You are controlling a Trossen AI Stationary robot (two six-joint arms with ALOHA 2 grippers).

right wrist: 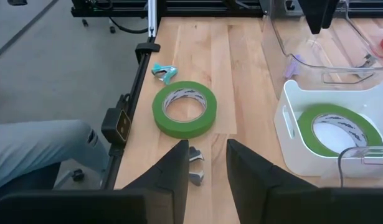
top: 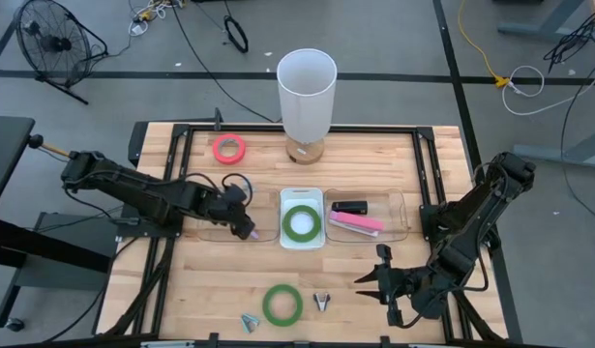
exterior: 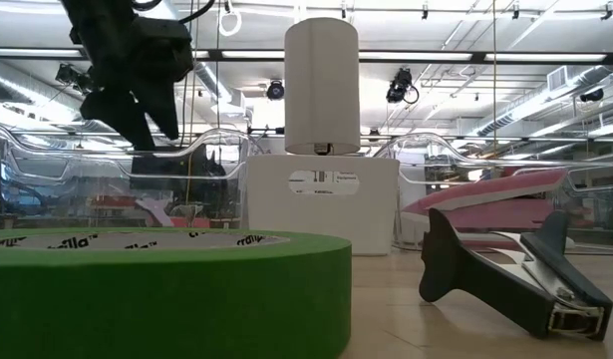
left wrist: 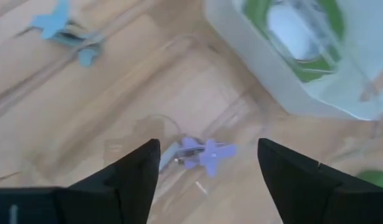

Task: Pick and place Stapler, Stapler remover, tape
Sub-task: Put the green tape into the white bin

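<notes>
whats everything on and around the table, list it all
green tape: two; one front of table, one in white bin
red tape: one, back left
stapler: two, black and pink, in right clear bin
remover: four; teal and grey beside the front green tape, purple in left clear bin, blue just behind that bin
white bin: one, mid-table
clear bin: two, left and right of the white bin
cylinder: one, white, back centre
fan: one, black, on floor, back left
left pincer: open, over left clear bin
right pincer: open, front right
</notes>
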